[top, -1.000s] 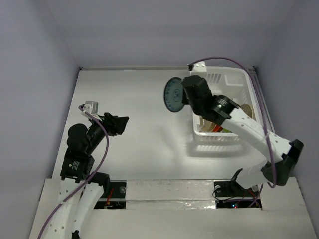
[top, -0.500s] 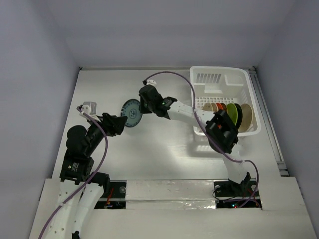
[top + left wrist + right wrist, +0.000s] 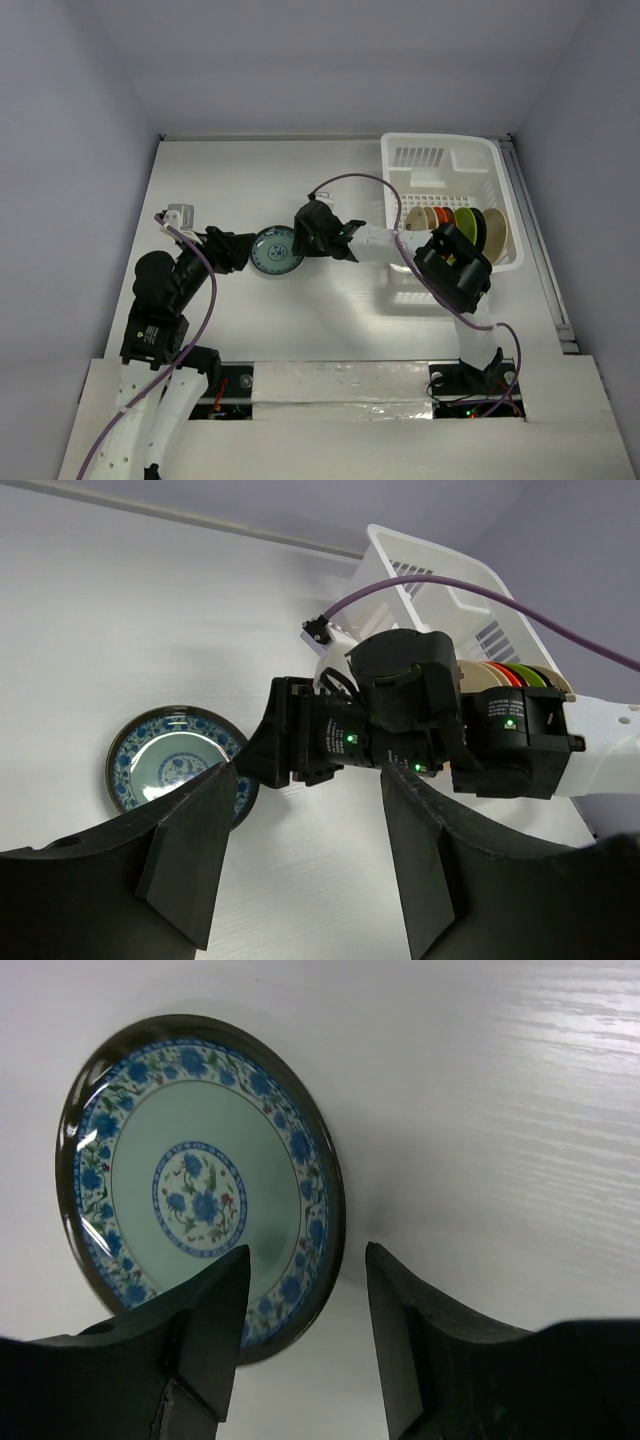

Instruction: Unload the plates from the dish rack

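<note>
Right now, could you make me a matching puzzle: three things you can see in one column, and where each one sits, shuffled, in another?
Things:
1. round blue-flowered plate with dark rim
2. lime green round plate
3. white plastic slotted dish rack

Places:
A. at the far right corner of the table
B. standing on edge inside the rack
C. lying flat on the table, outside the rack

Pairs: 1-C, 2-B, 3-A

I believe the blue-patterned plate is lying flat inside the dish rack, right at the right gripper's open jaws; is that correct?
Not quite: the blue-patterned plate lies flat on the table, outside the dish rack and apart from it, as the top external view shows. It is indeed right at the open jaws of the right gripper.
</note>
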